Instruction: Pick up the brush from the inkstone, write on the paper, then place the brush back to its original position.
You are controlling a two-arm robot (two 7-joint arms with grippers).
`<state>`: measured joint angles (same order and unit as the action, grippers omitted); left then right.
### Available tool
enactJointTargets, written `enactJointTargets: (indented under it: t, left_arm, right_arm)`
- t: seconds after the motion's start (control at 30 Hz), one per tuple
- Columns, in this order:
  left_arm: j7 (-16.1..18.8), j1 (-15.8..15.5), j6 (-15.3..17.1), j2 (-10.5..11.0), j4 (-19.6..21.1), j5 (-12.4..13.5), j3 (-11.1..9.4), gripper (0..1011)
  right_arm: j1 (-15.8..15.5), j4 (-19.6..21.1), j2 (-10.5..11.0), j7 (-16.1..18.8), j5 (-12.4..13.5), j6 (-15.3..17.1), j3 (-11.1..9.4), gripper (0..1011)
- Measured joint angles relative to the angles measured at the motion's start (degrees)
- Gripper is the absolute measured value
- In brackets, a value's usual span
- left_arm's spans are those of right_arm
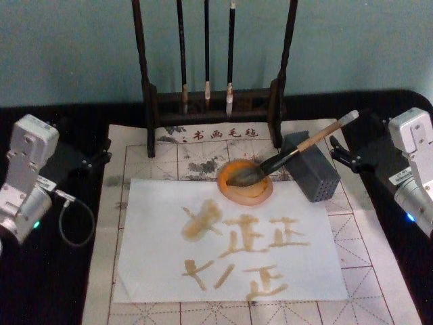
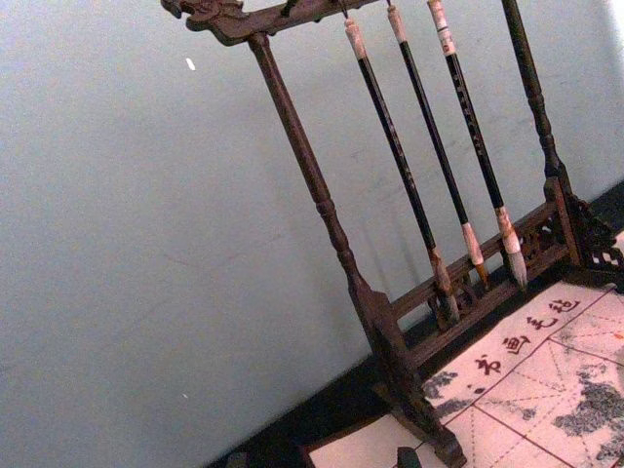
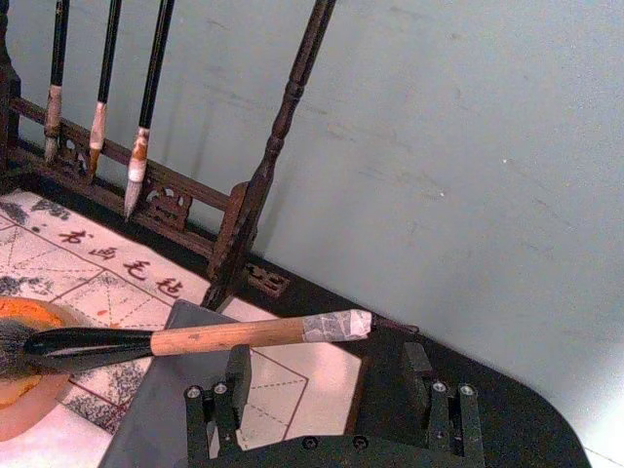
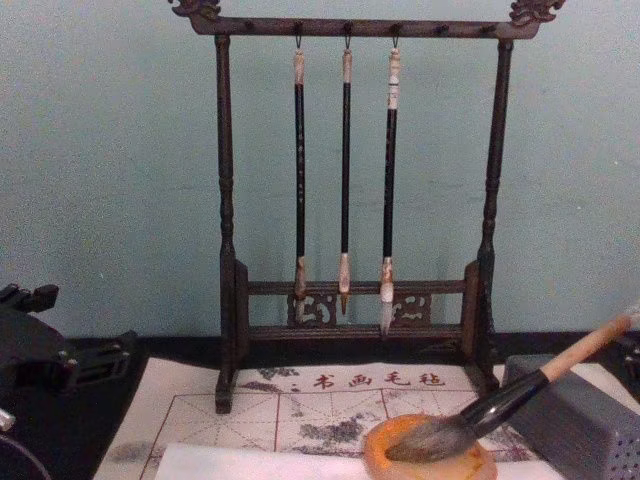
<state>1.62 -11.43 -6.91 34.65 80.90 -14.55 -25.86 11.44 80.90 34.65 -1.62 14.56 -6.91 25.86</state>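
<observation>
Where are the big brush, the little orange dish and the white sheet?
Brush point(image 1: 311, 140), head view, pale wooden handle.
Inkstone point(image 1: 260, 196), head view, lower orange rim.
Paper point(image 1: 154, 229), head view, blank left part.

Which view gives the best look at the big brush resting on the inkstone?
Head view: the brush shows whole, bristles in the inkstone, handle across the grey block. Chest view sees it side-on, handle end cut off. Right wrist view has the handle close, bristles mostly cropped.

Plain teal wall point(image 4: 100, 150) behind black table point(image 1: 47, 291)
</observation>
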Motion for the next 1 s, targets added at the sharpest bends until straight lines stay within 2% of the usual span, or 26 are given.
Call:
enactJointTargets:
  t: [1.0]
  left_arm:
    - [0.0, 0.0, 0.0, 0.0, 0.0, 0.0, 0.0, 1001]
  right_arm:
    - [0.0, 0.0, 0.0, 0.0, -0.01, 0.0, 0.0, 1002]
